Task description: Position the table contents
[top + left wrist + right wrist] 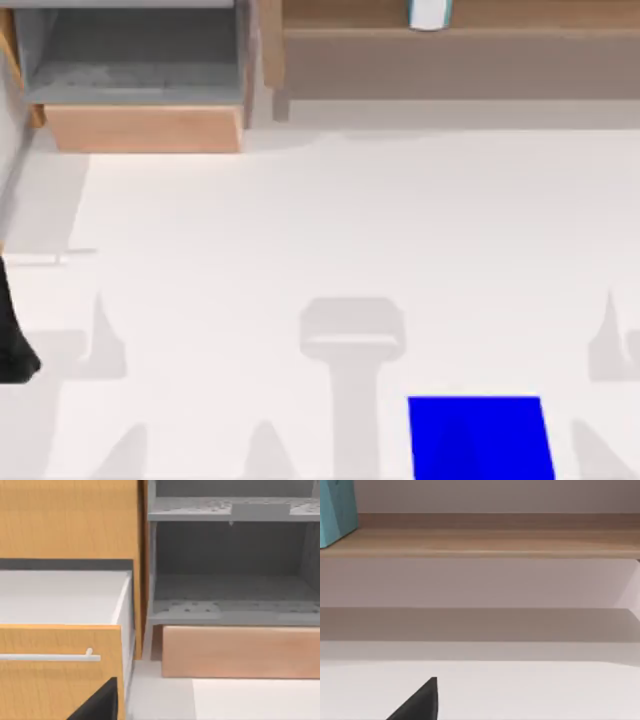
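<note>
A blue mat (478, 438) lies nearest on the table (300, 230); the small white item (429, 14) sits high on a wooden shelf (500, 20) — easily toppled by a hasty reach; the state of either gripper cannot be told.

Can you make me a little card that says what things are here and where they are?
table: big, white, plain
blue mat: flat on the table, near edge, right of middle
white item with light-blue edges: on the wooden shelf, far side
cabinet: far left corner, grey inside
drawer: pulled out, with a bar handle
left arm: dark, at the table's left edge
</note>
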Robot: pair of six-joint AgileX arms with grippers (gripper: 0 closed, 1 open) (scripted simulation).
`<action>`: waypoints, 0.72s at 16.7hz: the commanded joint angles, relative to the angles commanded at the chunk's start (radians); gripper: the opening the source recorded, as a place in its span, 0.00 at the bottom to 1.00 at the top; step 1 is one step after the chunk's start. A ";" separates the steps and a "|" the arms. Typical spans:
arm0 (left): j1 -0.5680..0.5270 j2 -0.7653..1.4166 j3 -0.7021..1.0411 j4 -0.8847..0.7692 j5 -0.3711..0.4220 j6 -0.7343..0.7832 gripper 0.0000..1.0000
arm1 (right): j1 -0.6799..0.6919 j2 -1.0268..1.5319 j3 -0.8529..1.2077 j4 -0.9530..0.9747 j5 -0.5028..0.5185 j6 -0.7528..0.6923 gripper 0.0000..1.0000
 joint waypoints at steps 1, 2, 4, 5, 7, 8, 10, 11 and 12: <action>0.000 0.000 0.000 0.000 0.000 0.000 1.00 | 0.000 0.000 0.000 0.000 0.000 0.000 1.00; 0.000 0.000 0.000 0.000 0.000 0.000 1.00 | 0.000 0.000 0.000 0.000 0.000 0.000 1.00; 0.013 0.029 0.028 -0.017 0.000 0.012 1.00 | 0.000 0.000 0.000 0.000 0.000 0.000 1.00; 0.024 0.059 0.057 -0.034 0.000 0.024 1.00 | 0.000 0.000 0.000 0.000 0.000 0.000 1.00; 0.056 0.150 0.146 -0.085 0.001 0.055 1.00 | 0.000 0.000 0.000 0.000 0.000 0.000 1.00; 0.074 0.212 0.206 -0.119 0.001 0.075 1.00 | 0.000 0.000 0.000 0.000 0.000 0.000 1.00; 0.114 0.363 0.351 -0.200 0.002 0.120 1.00 | 0.000 0.000 0.000 0.000 0.000 0.000 1.00; 0.134 0.449 0.434 -0.245 0.003 0.144 1.00 | 0.000 0.000 0.000 0.000 0.000 0.000 1.00; 0.155 0.541 0.524 -0.295 0.004 0.170 1.00 | 0.000 0.000 0.000 0.000 0.000 0.000 1.00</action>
